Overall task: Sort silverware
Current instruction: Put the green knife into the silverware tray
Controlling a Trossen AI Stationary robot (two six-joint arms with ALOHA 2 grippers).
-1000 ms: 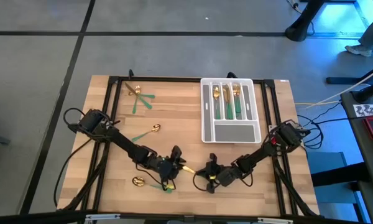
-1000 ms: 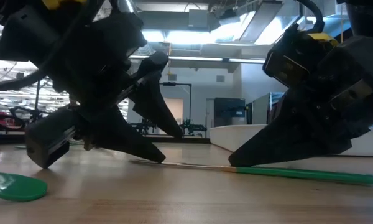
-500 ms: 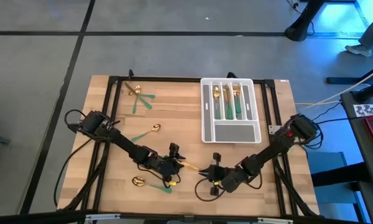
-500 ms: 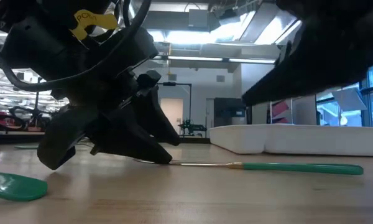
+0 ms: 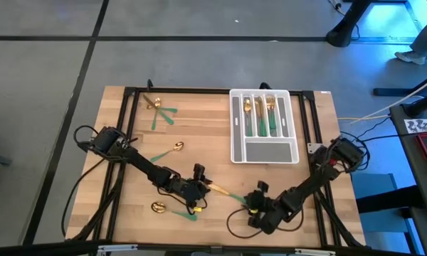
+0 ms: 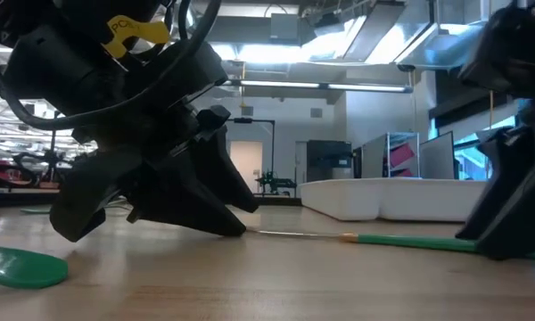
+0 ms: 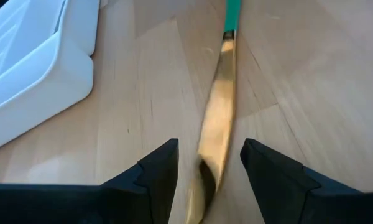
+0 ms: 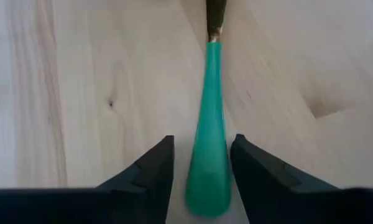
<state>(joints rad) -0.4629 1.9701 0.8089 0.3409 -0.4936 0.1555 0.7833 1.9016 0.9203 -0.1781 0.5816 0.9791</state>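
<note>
Our left gripper (image 5: 201, 186) is down at the front middle of the table (image 5: 206, 149), fingers (image 7: 155, 171) partly apart with the gold blade of a green-handled knife (image 6: 374, 238) lying between them. They're not actually pinching it. Our right gripper (image 5: 255, 201) sits at the handle end, fingers (image 8: 150, 171) spread just wider than the handle, which lies flat on the wood. Some silverware is already in the slotted tray (image 5: 264, 153); a few pieces (image 5: 160, 112) are scattered on the left side.
</note>
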